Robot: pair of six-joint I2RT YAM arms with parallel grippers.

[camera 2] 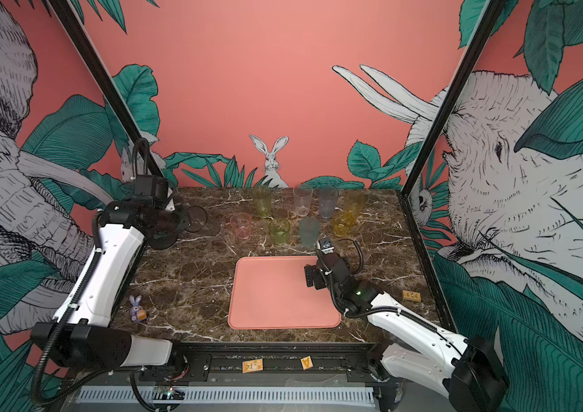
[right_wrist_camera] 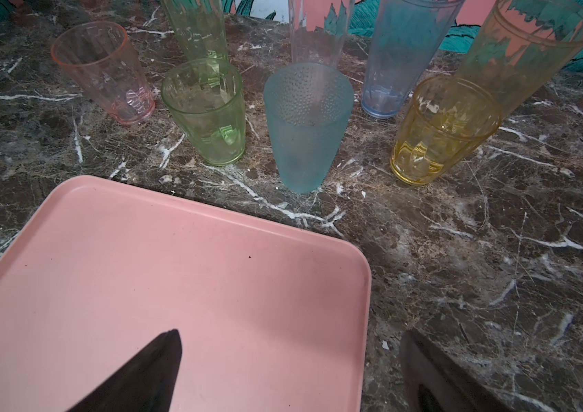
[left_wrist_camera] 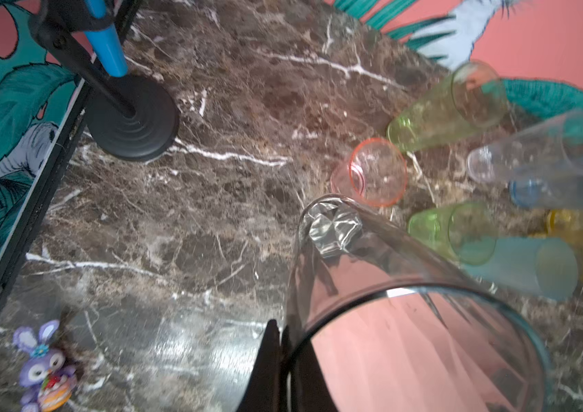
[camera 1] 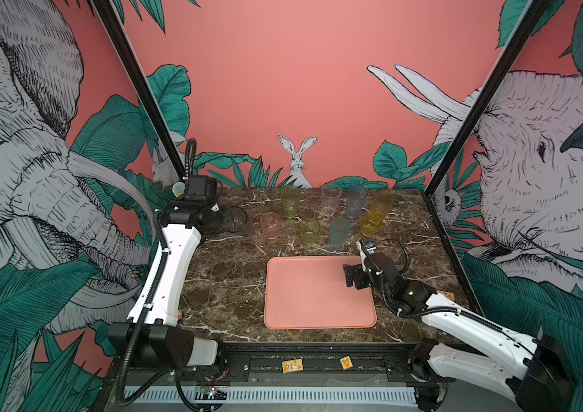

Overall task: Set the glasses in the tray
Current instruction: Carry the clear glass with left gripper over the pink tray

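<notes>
At the left, the smoky grey glass (camera 1: pixel 238 219) is being held tilted above the marble table (camera 1: pixel 225 285) by the left gripper (left_wrist_camera: pixel 280 356). Its wall is being pinched at the rim between nearly closed jaws, a grip suited to a thin tumbler. The other glasses, from the pink glass (camera 1: pixel 270 225) to the short amber glass (camera 1: pixel 371 222), are standing upright in two rows behind the tray (camera 1: pixel 318 303), which is lying empty. Over its far right corner, the right gripper (camera 1: pixel 351 277) is being held wide open, gripping nothing, apparently readied for the nearby teal-grey glass (camera 1: pixel 339 232).
</notes>
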